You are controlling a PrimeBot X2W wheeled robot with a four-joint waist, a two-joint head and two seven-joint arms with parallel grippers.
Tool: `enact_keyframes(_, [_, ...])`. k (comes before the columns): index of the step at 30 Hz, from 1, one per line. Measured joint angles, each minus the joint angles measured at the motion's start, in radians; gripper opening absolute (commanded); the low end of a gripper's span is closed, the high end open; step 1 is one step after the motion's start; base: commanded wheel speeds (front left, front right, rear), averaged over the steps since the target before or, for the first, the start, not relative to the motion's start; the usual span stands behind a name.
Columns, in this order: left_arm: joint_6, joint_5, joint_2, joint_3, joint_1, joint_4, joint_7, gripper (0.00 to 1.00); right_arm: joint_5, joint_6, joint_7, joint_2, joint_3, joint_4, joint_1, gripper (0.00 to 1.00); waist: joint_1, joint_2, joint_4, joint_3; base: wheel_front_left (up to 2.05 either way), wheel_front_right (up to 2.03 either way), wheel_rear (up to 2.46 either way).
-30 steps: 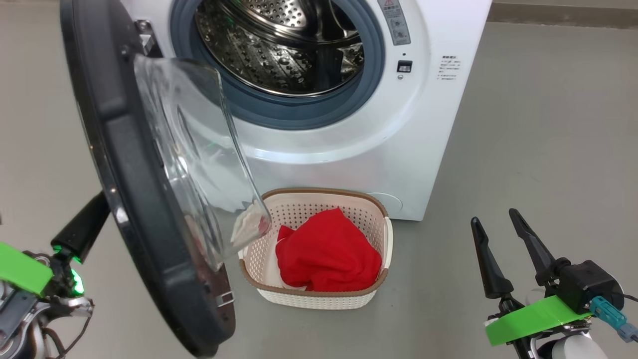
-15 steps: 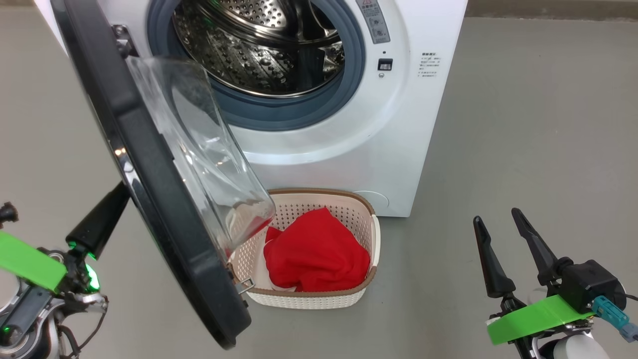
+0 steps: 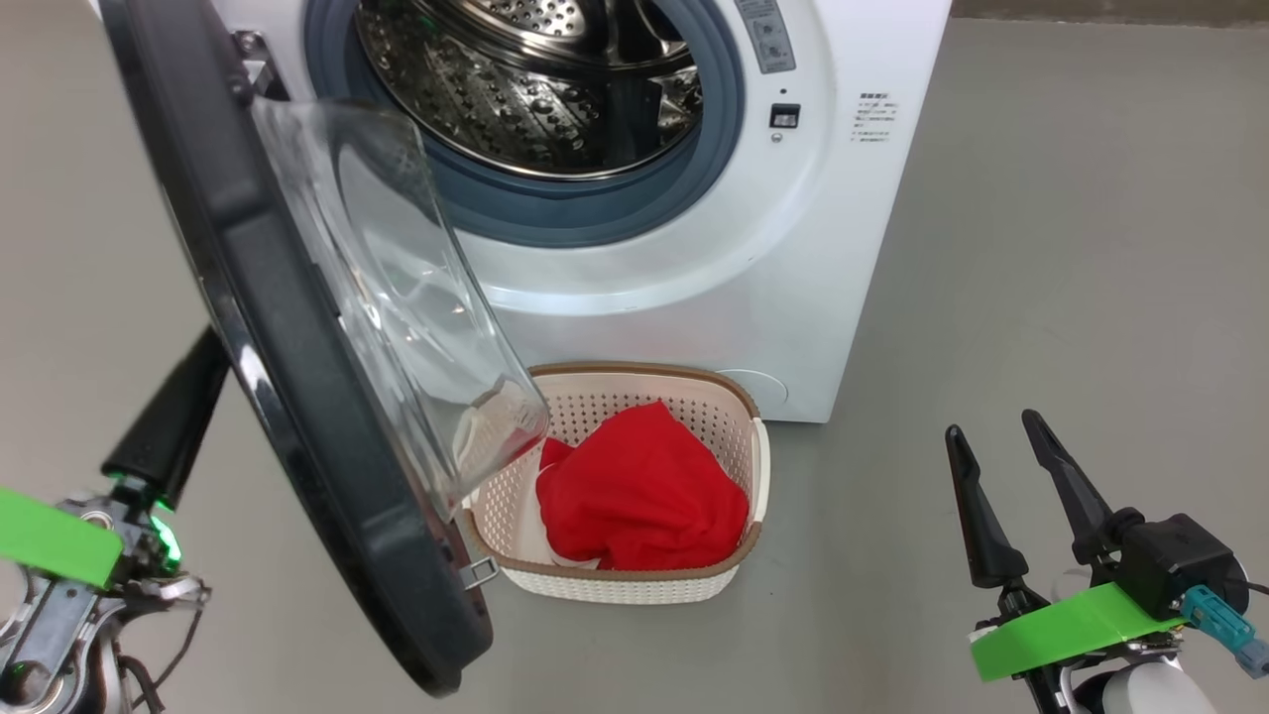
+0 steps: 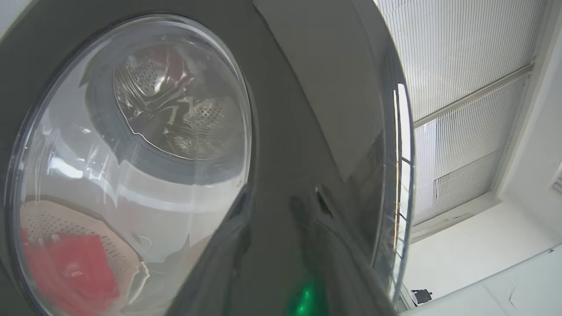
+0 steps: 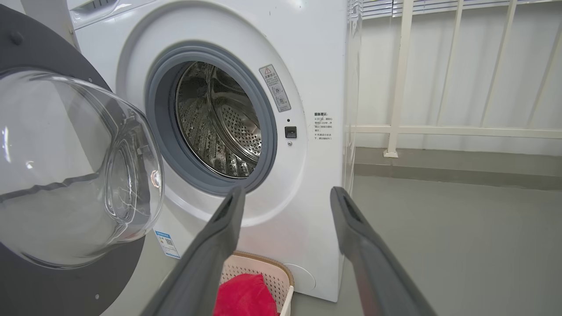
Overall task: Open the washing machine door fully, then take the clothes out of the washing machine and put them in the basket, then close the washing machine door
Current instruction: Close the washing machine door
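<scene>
Red clothes (image 3: 642, 501), heaped in cream basket (image 3: 617, 587)

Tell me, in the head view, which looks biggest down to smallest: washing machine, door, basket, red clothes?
1. washing machine and washing machine door: they look alike, and the door is nearer the camera, so unsure.
2. basket
3. clothes

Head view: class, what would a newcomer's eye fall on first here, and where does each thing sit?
The big black-rimmed washing machine door stands open at the left, its clear glass bowl bulging toward the basket. Bright red clothes lie heaped in that cream basket on the floor, right in front of the white washing machine. Its shiny steel drum shows no clothes in the part in view.
</scene>
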Motion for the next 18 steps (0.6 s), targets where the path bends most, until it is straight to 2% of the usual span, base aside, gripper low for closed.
enact_keyframes(2, [-0.010, 0.017, 0.000, 0.000, 0.004, -0.006, -0.021, 1.00, 0.000, 0.000, 0.000, 0.000, 0.000, -0.001, 0.000, 1.00, 0.0000, 0.0000, 0.003, 0.001, 0.00, 0.00, 0.00])
enact_keyframes(3, [-0.028, 0.068, 0.001, -0.002, 0.017, -0.017, -0.074, 1.00, 0.000, 0.000, 0.000, 0.000, -0.001, -0.001, -0.001, 1.00, 0.0000, 0.0000, 0.011, 0.003, 0.00, 0.00, 0.00])
enact_keyframes(5, [-0.030, 0.094, 0.002, -0.006, 0.023, -0.019, -0.103, 1.00, 0.000, 0.000, 0.000, 0.000, 0.000, -0.001, -0.003, 1.00, 0.0000, 0.0000, 0.015, 0.005, 0.00, 0.00, 0.00])
enact_keyframes(6, [-0.032, 0.128, 0.006, -0.012, 0.032, -0.024, -0.137, 1.00, 0.000, 0.000, 0.000, 0.000, 0.000, -0.001, -0.005, 1.00, 0.0000, 0.0000, 0.018, 0.006, 0.00, 0.00, 0.00])
enact_keyframes(7, [-0.032, 0.203, 0.021, -0.030, 0.049, -0.037, -0.227, 1.00, 0.000, 0.000, 0.000, 0.000, 0.000, -0.001, -0.005, 1.00, 0.0000, 0.0000, 0.025, 0.007, 0.00, 0.00, 0.00])
enact_keyframes(8, [-0.032, 0.203, 0.021, -0.030, 0.049, -0.037, -0.227, 1.00, 0.000, 0.000, 0.000, 0.000, 0.000, -0.001, -0.005, 1.00, 0.0000, 0.0000, 0.025, 0.007, 0.00, 0.00, 0.00])
enact_keyframes(14, [-0.039, 0.432, 0.128, -0.194, 0.117, -0.080, -0.534, 1.00, 0.000, 0.000, 0.000, 0.000, 0.002, 0.000, -0.008, 1.00, 0.0000, 0.0000, 0.039, 0.007, 0.00, 0.00, 0.00])
enact_keyframes(18, [-0.039, 0.613, 0.187, -0.276, 0.196, -0.020, -0.733, 1.00, 0.000, 0.000, 0.000, 0.000, 0.004, 0.002, -0.008, 1.00, 0.0000, 0.0000, 0.039, -0.004, 0.00, 0.00, 0.00])
